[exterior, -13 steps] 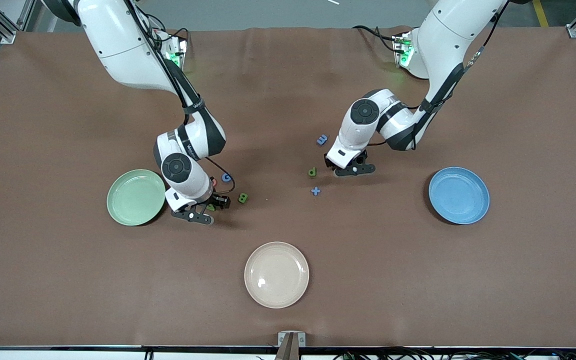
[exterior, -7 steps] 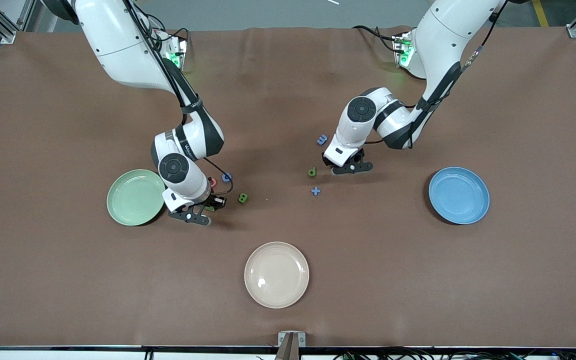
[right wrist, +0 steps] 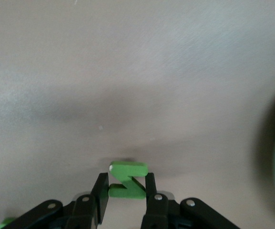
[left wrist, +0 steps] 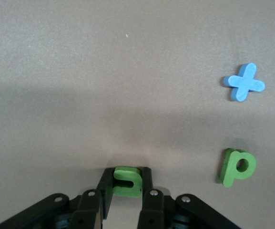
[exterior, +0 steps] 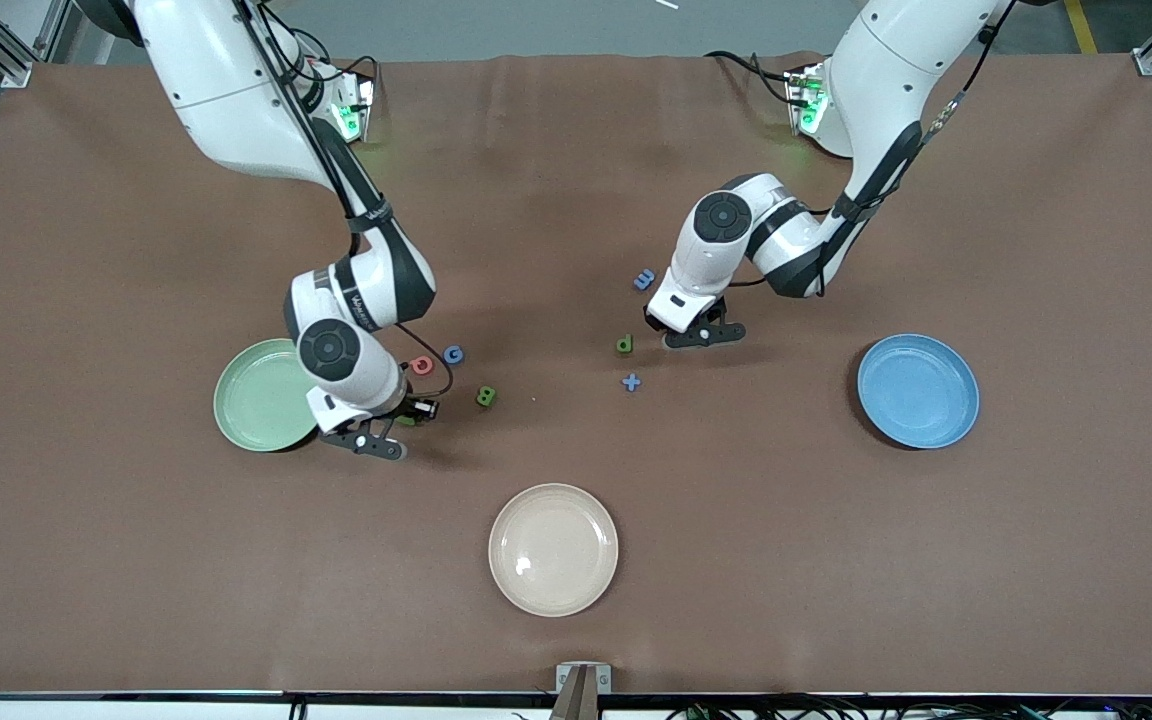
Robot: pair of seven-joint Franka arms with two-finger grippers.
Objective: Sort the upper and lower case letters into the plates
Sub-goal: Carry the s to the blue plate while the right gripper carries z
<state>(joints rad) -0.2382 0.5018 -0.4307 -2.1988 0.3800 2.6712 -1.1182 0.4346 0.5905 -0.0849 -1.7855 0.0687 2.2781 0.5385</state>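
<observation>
Sorting had barely begun: the pale green plate point(exterior: 258, 400) and blue plate point(exterior: 918, 390) both lay empty. The right gripper point(right wrist: 127, 193) was clamped on the green Z-shaped letter point(right wrist: 127, 180) just beside the green plate; the left gripper point(left wrist: 127, 193) pinched the green n point(left wrist: 126, 181). Near it lay the green p point(left wrist: 237, 167), the blue t point(left wrist: 243, 82) and the blue m point(exterior: 645, 279) (Q point(exterior: 421, 365), G point(exterior: 453, 354) and B point(exterior: 485, 396) sat by the right gripper).

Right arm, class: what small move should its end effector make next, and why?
Probably a short carry sideways over the round pale green plate. The right end effector is shut on a chunky green Z-shaped toy letter, and that plate lies right beside it, toward the right arm's end of the table.
</observation>
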